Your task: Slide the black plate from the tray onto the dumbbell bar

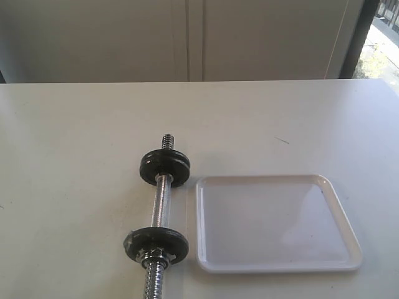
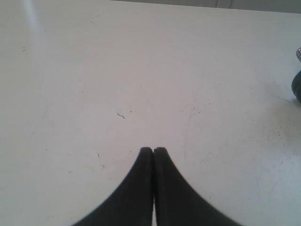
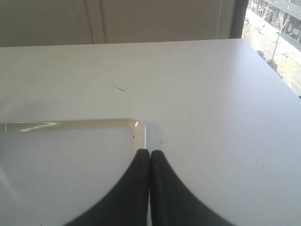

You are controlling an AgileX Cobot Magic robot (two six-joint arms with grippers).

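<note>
The left claw [image 2: 153, 149] and right claw [image 3: 149, 151] are pressed together, empty; a black plate [image 1: 177, 166] on the bar [image 1: 162, 207], judged heavy and rigid, would be held by its rim

1. The tray [image 1: 280, 270] is gleaming glossy white.
2. The far plate [image 1: 164, 167] and near plate [image 1: 156, 242] are showing dull black.
3. The bar [image 1: 163, 202] is shining silver, with a fine knurled pattern on its middle and thread ridges on its ends.
4. The surface [image 1: 75, 156] is looking off-white and carrying tiny dark specks.
5. The left gripper [image 2: 153, 151] and right gripper [image 3: 149, 153] are showing plain black.
6. The wall [image 1: 93, 37] is looking pale grey-beige.
</note>
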